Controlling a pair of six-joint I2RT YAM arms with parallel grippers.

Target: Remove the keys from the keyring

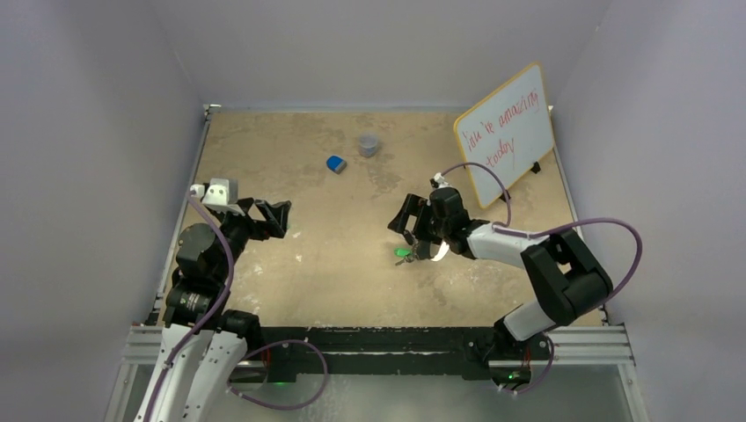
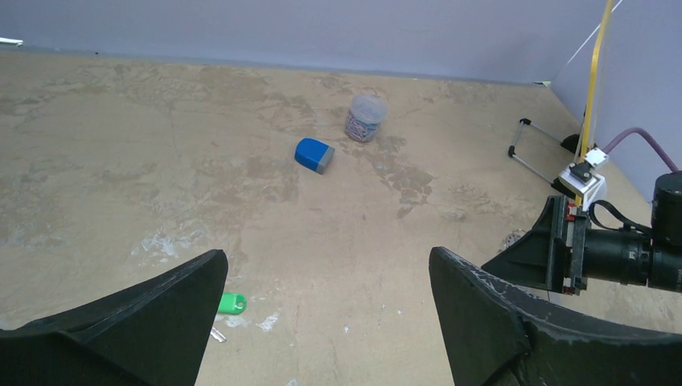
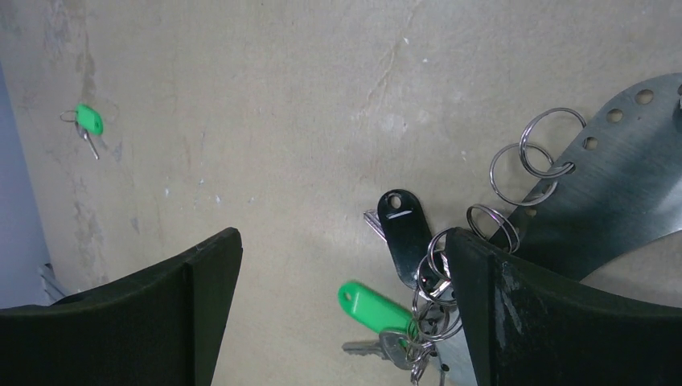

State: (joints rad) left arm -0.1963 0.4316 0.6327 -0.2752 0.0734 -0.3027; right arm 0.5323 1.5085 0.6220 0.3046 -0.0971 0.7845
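Note:
The keyring (image 3: 619,193) is a pale grey curved strip with holes, carrying several metal rings and a black tag (image 3: 404,232). It lies on the table by my right finger. A green-headed key (image 3: 375,307) hangs from its rings, silver blade (image 3: 366,347) flat on the table. My right gripper (image 3: 342,241) is open and empty just above them. From above, it (image 1: 407,230) hovers over the green key (image 1: 403,253) and the strip (image 1: 439,252). A second green key (image 2: 232,303) lies loose by my left gripper (image 2: 327,257), which is open and empty. The right wrist view shows this key far off (image 3: 88,119).
A blue lump (image 1: 336,164) and a grey cup (image 1: 369,145) stand at the back middle of the tan table. A whiteboard (image 1: 505,134) leans at the back right. Walls close in the left, right and far sides.

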